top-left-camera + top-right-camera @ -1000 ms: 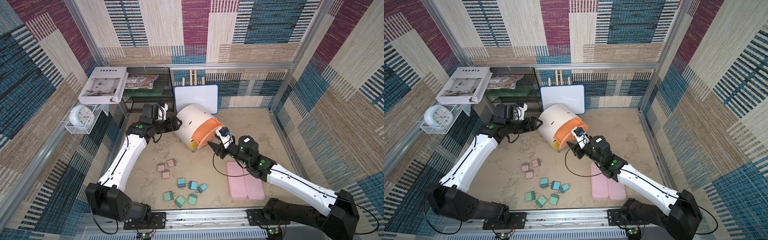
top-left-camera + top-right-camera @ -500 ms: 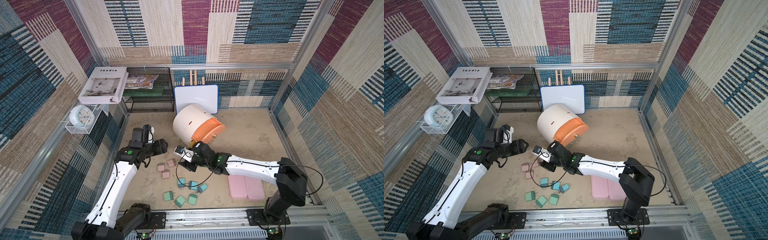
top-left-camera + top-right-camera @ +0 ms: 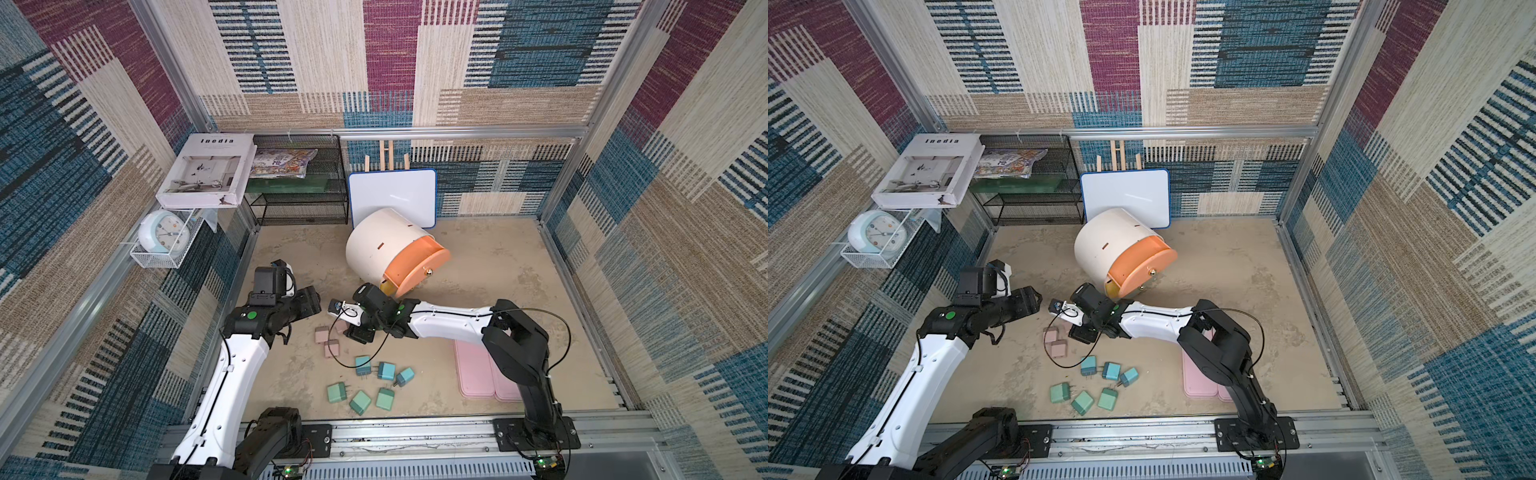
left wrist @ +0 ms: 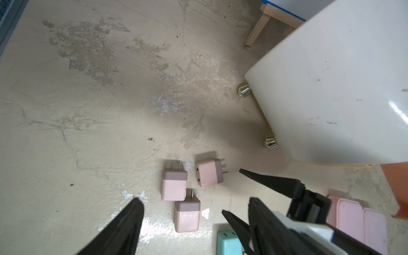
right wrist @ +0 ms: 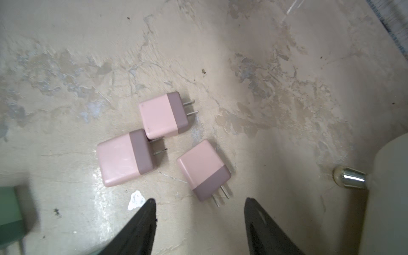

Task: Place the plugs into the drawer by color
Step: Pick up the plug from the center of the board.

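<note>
The right end effector [image 5: 199, 199] hangs spread and empty just above three pink plugs [image 5: 125, 156] on the worktop [image 5: 265, 66]; the left end effector [image 4: 194, 198], also spread and empty, points at them; blue plugs [image 3: 386, 370] and green plugs [image 3: 360, 402] lie nearby; the white cabinet [image 3: 382, 245] has its salmon drawer [image 3: 415, 266] pulled out.

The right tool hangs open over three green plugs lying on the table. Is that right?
Not quite. The three plugs under the open right tool are pink, not green, as the right wrist view shows. The rest holds: they lie on the table.
</note>
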### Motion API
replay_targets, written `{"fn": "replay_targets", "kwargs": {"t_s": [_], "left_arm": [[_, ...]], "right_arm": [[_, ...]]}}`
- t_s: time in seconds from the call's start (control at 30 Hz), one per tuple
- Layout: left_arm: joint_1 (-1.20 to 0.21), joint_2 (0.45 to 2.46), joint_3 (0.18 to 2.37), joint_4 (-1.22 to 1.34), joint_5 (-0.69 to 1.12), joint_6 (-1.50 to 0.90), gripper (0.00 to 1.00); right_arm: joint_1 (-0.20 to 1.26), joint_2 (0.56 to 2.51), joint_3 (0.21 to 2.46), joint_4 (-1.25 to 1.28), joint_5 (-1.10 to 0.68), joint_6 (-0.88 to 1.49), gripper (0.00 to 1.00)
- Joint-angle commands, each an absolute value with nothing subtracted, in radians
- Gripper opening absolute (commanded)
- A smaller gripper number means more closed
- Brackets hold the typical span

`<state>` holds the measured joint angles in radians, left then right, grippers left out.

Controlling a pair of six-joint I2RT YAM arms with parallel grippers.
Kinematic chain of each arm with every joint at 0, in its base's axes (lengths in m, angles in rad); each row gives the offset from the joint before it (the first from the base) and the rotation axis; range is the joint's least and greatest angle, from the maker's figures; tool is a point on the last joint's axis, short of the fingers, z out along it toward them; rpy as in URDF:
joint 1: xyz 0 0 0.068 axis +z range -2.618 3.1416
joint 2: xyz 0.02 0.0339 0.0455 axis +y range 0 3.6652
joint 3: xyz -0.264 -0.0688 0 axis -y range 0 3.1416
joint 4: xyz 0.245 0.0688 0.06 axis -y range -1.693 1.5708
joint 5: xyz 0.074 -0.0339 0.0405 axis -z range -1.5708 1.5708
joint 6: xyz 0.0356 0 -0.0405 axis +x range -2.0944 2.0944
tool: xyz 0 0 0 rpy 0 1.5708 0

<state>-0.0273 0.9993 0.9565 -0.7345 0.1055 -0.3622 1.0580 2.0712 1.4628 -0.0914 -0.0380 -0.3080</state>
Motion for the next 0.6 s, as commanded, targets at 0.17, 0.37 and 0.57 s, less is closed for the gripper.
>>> {"fn": "replay_targets", "kwargs": {"t_s": [0.17, 0.37, 0.57], "left_arm": [[-0.025, 0.973, 0.945, -0.733, 0.060, -0.365, 0.80], [-0.023, 0.960, 0.939, -0.727, 0.069, -0.367, 0.80], [-0.023, 0.960, 0.935, -0.724, 0.077, -0.370, 0.80]], "right_arm": [[1.047, 2.183, 1.571, -0.154, -0.054, -0.337, 0.74], [1.034, 2.241, 1.623, -0.161, -0.076, -0.330, 0.74], [1.026, 2.286, 1.659, -0.163, -0.114, -0.318, 0.69]]}}
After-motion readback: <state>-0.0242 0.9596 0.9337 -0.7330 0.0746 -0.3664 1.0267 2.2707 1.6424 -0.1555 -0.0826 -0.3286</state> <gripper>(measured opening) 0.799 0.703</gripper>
